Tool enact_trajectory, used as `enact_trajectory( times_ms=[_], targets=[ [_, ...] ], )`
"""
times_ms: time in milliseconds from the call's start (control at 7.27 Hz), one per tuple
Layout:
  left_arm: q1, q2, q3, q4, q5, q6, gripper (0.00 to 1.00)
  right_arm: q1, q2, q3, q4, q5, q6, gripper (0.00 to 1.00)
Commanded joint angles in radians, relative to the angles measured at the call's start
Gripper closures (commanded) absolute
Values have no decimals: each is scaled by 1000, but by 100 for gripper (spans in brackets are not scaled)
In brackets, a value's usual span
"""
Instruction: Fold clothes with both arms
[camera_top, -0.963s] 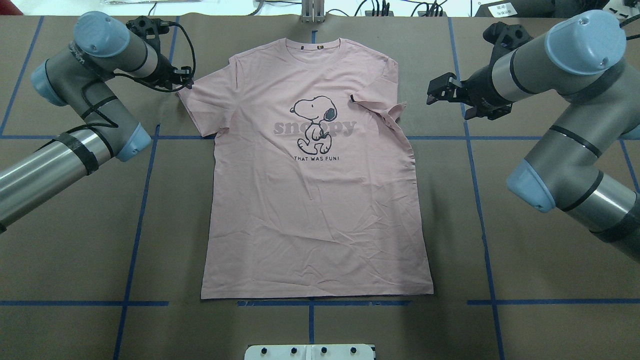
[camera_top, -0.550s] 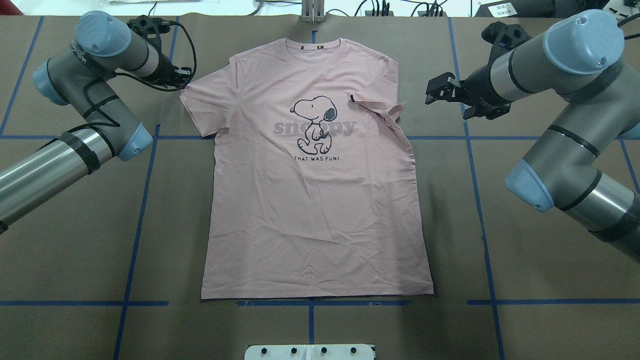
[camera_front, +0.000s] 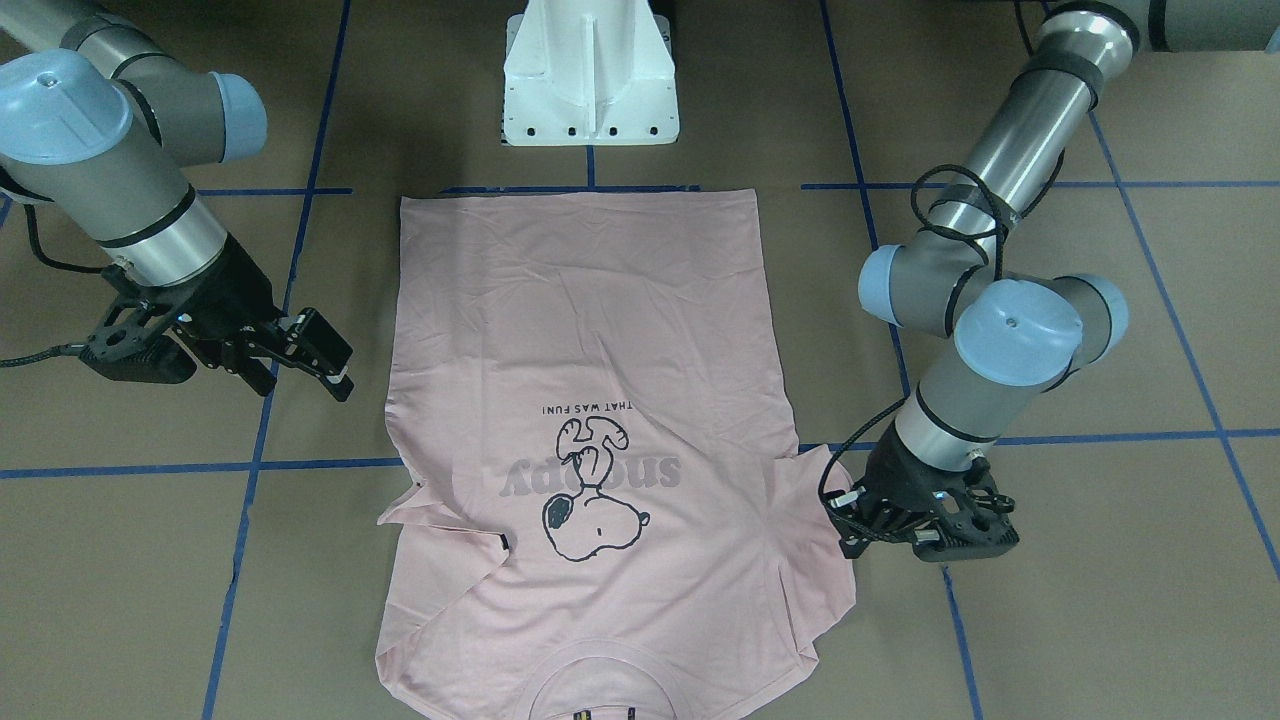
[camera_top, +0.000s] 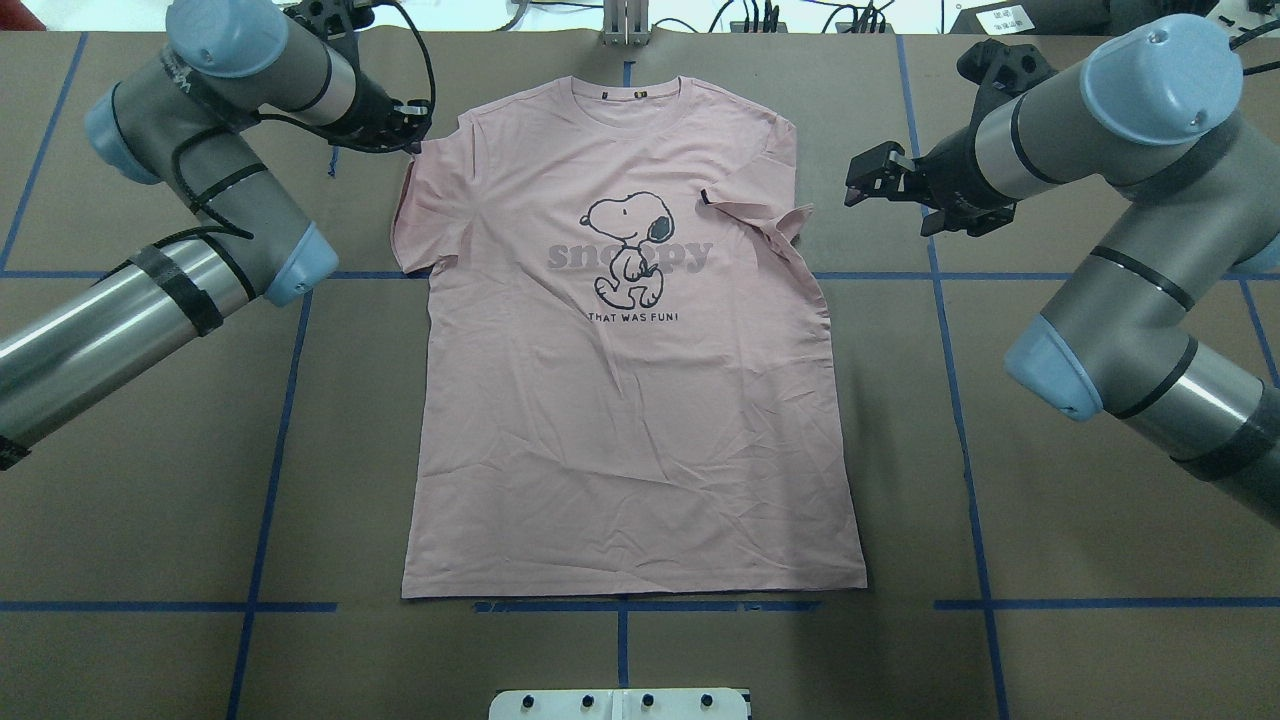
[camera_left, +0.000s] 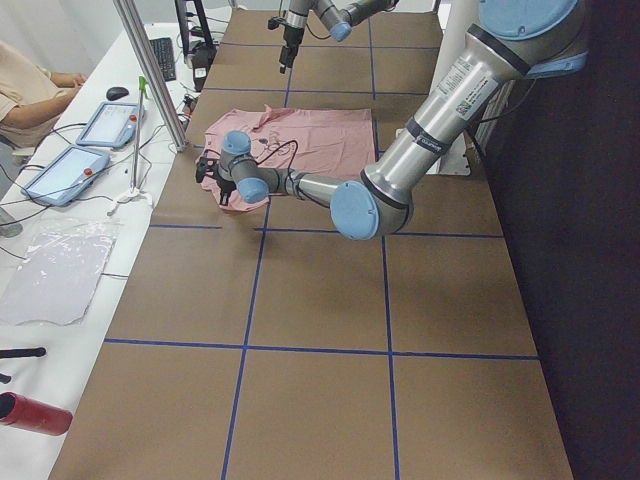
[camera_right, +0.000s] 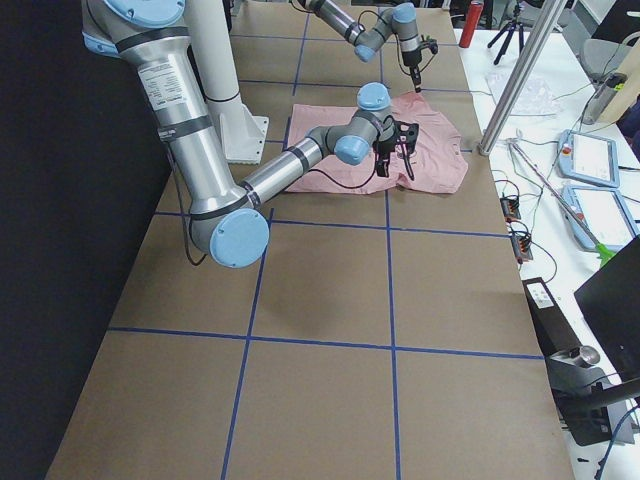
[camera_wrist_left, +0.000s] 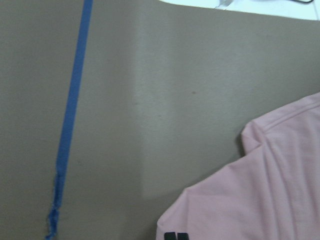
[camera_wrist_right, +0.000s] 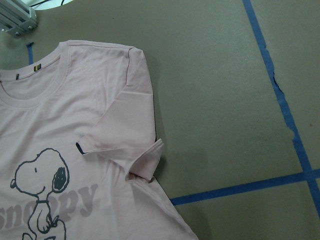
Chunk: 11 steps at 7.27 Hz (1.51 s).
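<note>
Garment: A pink T-shirt (camera_top: 630, 420) lay flat and face up at the middle of the brown table (camera_top: 1000, 450), with its ribbed collar (camera_top: 630, 97) at the far edge and its hem near the robot.
Print: A black-outline Snoopy drawing (camera_top: 628, 248) stood over grey "snoopy" lettering on the chest.
Right sleeve (camera_top: 760, 215): It was folded inward over the chest, with a rumpled cuff and a small black tag (camera_top: 705, 195) at its tip.
Left sleeve (camera_top: 412, 215): It was partly lifted off the table, with its far corner at the left gripper (camera_top: 412, 135).
Left side: The left gripper sat at the shirt's left shoulder, its jaws together on the sleeve cloth.
Right side: The right gripper (camera_top: 862, 180) hung over bare table just right of the folded sleeve, clear of the cloth, with its jaws apart.
Surface: Blue tape lines (camera_top: 270, 450) marked a grid on the table.
Mount: A white pedestal base (camera_front: 590, 75) stood at the near edge, in line with the hem.
</note>
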Motion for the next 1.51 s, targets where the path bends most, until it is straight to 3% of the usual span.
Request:
enact_trajectory(
  times_ms=[0, 138, 550, 688, 825, 962, 1100, 1375],
  targets=[
    [72, -127, 68, 66, 50, -103, 100, 2, 1, -1, 0, 0, -6, 0],
    [80, -169, 148, 54, 103, -107, 100, 2, 7, -1, 0, -1, -2, 0],
    [78, -189, 212, -41, 139, -108, 100, 2, 17, -2, -7, -5, 3, 0],
    [78, -195, 230, -50, 139, -107, 94, 1, 19, -8, -6, -5, 3, 0],
    [78, -197, 252, -98, 142, -107, 77, -1, 25, -16, -6, -5, 6, 0],
    [80, -197, 258, -119, 141, -108, 32, -11, 27, -17, -6, -6, 9, 0],
    [83, -192, 218, -120, 141, -120, 21, -31, 27, -13, 0, -8, 52, 0],
    [101, -58, -72, -107, 100, -214, 20, -109, 31, 28, -4, -76, 170, 0]
  ],
)
